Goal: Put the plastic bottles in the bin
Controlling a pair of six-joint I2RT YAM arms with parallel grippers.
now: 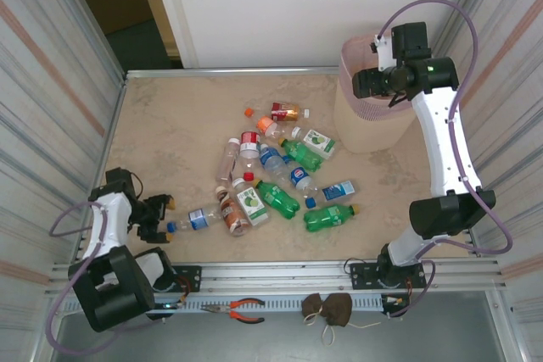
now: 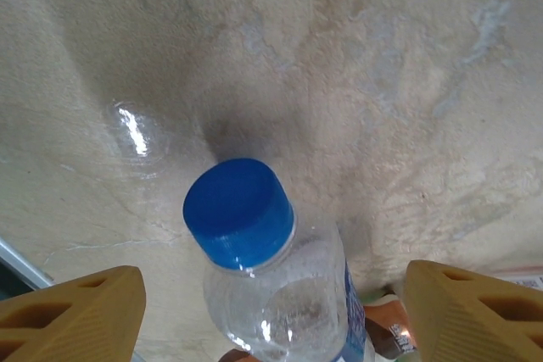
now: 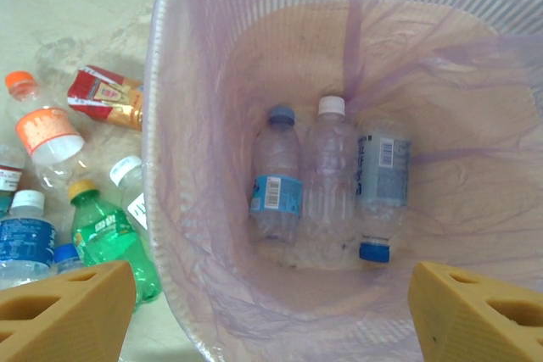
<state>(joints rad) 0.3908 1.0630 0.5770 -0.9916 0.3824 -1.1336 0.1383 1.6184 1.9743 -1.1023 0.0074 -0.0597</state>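
The left claw is sitting open around a blue-capped bottle by the table's near-left corner, and the right claw is hanging open over the bin.

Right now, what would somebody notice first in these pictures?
A jumble of small clear, green and brown plastic bottles lies mid-table. At the far right stands a tall pale pink latticed plastic bin, three clear bottles already inside. The open left claw straddles a blue-capped clear bottle.
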